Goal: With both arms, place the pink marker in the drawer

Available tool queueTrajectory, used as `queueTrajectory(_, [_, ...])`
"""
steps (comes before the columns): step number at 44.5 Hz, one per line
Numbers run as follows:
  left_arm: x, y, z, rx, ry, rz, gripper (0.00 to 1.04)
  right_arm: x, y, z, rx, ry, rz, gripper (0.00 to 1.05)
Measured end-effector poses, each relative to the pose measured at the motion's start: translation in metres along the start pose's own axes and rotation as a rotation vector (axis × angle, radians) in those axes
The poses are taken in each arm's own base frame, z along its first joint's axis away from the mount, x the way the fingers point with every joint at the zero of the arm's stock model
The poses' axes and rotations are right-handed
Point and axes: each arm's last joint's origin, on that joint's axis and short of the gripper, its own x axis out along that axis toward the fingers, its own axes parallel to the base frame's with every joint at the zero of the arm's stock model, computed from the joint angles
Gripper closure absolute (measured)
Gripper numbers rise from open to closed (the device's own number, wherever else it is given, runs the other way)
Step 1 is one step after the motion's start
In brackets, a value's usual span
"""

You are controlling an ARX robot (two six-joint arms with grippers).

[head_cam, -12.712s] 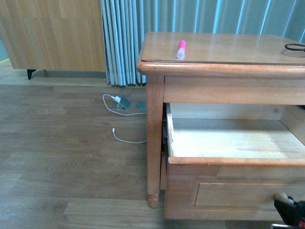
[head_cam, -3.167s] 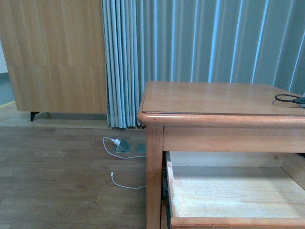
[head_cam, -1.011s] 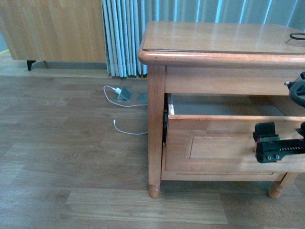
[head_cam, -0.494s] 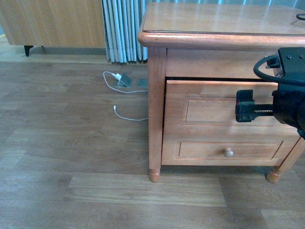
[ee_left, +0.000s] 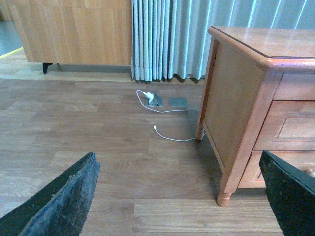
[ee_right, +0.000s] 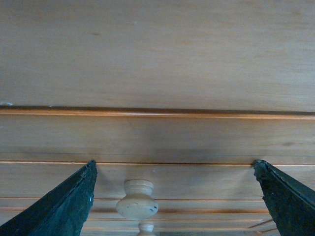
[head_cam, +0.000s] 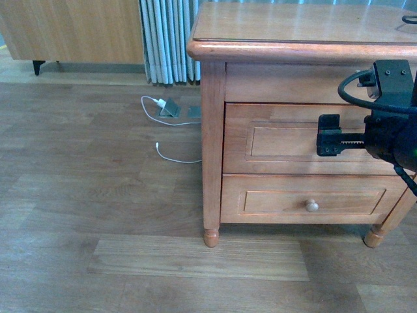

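The pink marker is out of view in every frame. The drawer (head_cam: pixel 287 140), the top one of the dresser (head_cam: pixel 213 130), is shut flush with the frame. My right gripper (head_cam: pixel 329 135) hovers open just in front of its panel, and the arm hides the knob in the front view. In the right wrist view the drawer front (ee_right: pixel 157 137) fills the frame and its round knob (ee_right: pixel 137 199) sits between the spread fingers of the right gripper (ee_right: pixel 173 164), nearer one finger, untouched. My left gripper (ee_left: pixel 177 156) is open over the floor beside the dresser (ee_left: pixel 236 98), holding nothing.
The lower drawer's knob (head_cam: pixel 312 206) shows below. A black cable (head_cam: pixel 409 19) lies on the dresser top's far right. A white cable (head_cam: pixel 171 158) and charger (head_cam: pixel 168 107) lie on the wood floor by the curtain (head_cam: pixel 168 39). A wooden cabinet (head_cam: pixel 71 29) stands at the back left.
The drawer stood wide open earlier, was nearly closed half a second ago, and is now fully shut. The right gripper has stayed in front of its panel. The marker, earlier on the dresser top, no longer shows.
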Motion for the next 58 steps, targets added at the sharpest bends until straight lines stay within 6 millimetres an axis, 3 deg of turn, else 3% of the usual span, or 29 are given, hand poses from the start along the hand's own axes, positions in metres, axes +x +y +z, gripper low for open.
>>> queueTrajectory(10, [0.0, 0.0, 0.0, 0.0, 0.0, 0.0, 0.06, -0.008, -0.009, -0.003, -0.006, 0.015, -0.043, 0.08])
queueTrajectory(16, [0.0, 0.0, 0.0, 0.0, 0.0, 0.0, 0.06, -0.035, -0.012, -0.004, -0.007, 0.045, -0.027, 0.08])
queueTrajectory(23, [0.0, 0.0, 0.0, 0.0, 0.0, 0.0, 0.06, -0.081, -0.013, 0.001, 0.035, 0.09, 0.037, 0.08])
queueTrajectory(36, [0.0, 0.0, 0.0, 0.0, 0.0, 0.0, 0.06, -0.218, -0.03, 0.017, 0.099, 0.104, 0.181, 0.08])
queueTrajectory(41, [0.0, 0.0, 0.0, 0.0, 0.0, 0.0, 0.06, -0.262, -0.037, 0.016, 0.12, 0.09, 0.186, 0.08])
queueTrajectory(46, [0.0, 0.0, 0.0, 0.0, 0.0, 0.0, 0.06, -0.293, -0.041, 0.013, 0.158, 0.071, 0.163, 0.08])
queueTrajectory(54, [0.0, 0.0, 0.0, 0.0, 0.0, 0.0, 0.06, -0.299, -0.042, 0.014, 0.166, 0.048, 0.159, 0.08])
queueTrajectory(58, [0.0, 0.0, 0.0, 0.0, 0.0, 0.0, 0.06, -0.298, -0.036, 0.006, 0.076, -0.19, 0.024, 0.23])
